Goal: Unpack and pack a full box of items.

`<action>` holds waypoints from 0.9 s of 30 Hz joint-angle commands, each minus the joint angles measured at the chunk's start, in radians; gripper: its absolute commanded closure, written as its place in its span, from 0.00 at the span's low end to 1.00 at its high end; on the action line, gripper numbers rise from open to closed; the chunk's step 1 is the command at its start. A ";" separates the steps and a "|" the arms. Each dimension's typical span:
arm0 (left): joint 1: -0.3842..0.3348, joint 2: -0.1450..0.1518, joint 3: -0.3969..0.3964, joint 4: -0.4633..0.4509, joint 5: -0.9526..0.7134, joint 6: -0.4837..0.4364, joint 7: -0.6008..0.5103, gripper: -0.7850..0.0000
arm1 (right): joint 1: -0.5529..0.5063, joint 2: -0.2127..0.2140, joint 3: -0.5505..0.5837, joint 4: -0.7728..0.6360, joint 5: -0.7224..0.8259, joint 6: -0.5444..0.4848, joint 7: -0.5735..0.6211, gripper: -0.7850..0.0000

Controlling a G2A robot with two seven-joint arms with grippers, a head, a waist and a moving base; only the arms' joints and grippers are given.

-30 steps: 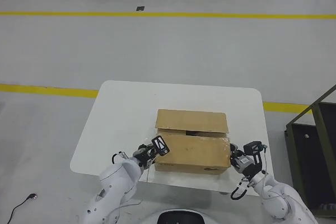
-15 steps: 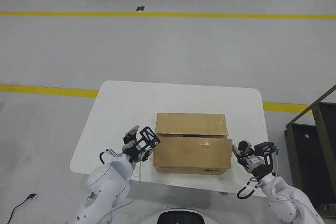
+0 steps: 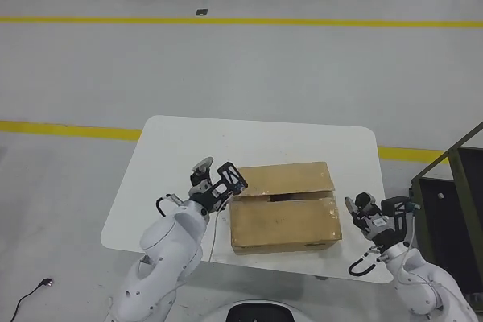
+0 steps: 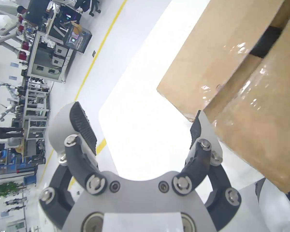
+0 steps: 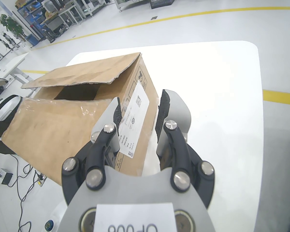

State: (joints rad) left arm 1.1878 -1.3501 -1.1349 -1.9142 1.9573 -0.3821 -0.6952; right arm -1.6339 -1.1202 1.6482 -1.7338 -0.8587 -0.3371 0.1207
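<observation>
Box (image 3: 286, 219) looks stiff, tape-slick, probably heavy; I'd take the raised flap (image 5: 87, 76). Left gripper (image 4: 139, 121) and right gripper (image 5: 140, 105) agape, empty.

Box (image 3: 283, 208) matt brown cardboard, 12 o'clock flap (image 3: 290, 175) edge torn rough (clear tape (image 4: 232, 47) on flaps glossy). Table (image 3: 169, 161) smooth white. Left gripper (image 4: 137, 115) pads (image 4: 83, 126) ribbed black rubber.

A brown cardboard box (image 3: 283, 208) sits mid-table — flaps nearly shut, a dark gap between them.
</observation>
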 commanded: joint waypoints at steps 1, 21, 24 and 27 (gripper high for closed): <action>-0.002 0.000 -0.006 -0.002 -0.012 0.000 0.003 0.00 | 0.002 0.000 -0.001 0.001 0.001 -0.003 0.002 0.54; -0.197 -0.051 0.261 0.144 -0.121 -0.110 -0.010 0.00 | -0.016 0.002 0.050 -0.029 0.011 -0.008 -0.004 0.53; -0.231 -0.060 0.298 0.217 -0.064 -0.083 -0.004 0.00 | -0.017 0.001 0.051 -0.028 0.012 -0.008 -0.003 0.53; -0.257 -0.068 0.315 0.262 -0.040 -0.062 -0.002 0.00 | -0.018 0.001 0.053 -0.031 0.011 -0.005 -0.002 0.53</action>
State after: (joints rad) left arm 0.9395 -1.4168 -0.8244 -1.6655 1.9035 -0.4477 -0.6950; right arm -1.6519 -1.1191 1.7007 -1.7635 -0.8481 -0.3432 0.1186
